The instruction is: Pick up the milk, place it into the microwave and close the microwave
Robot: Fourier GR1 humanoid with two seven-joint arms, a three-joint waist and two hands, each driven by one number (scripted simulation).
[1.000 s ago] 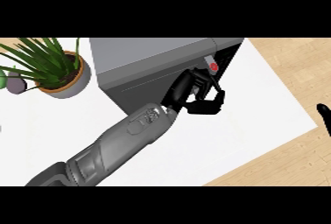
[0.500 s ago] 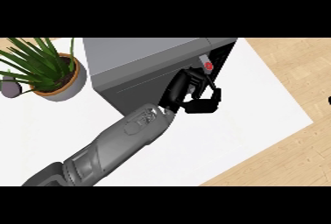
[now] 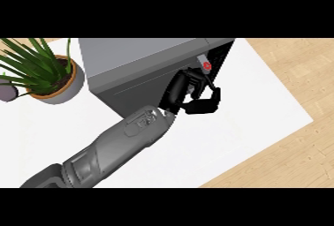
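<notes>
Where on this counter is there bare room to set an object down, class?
Free: the white counter right of the robot hand up to the wood floor, and the strip below the potted plant. Crowded: the back, where plant and microwave stand.

The microwave point(image 3: 140, 66) is a grey box standing on the white table point(image 3: 254, 110), toward its back, turned at a slant so one corner points down toward the near side. Its top is a flat, lighter grey, and the side facing the near edge is darker. At its right end the opening shows as a dark gap. The milk point(image 3: 205, 65) is at that opening, a slim white carton with a red round mark on it, tilted, its upper part against the dark interior; its lower part is hidden, so how far in it sits cannot be told.
</notes>
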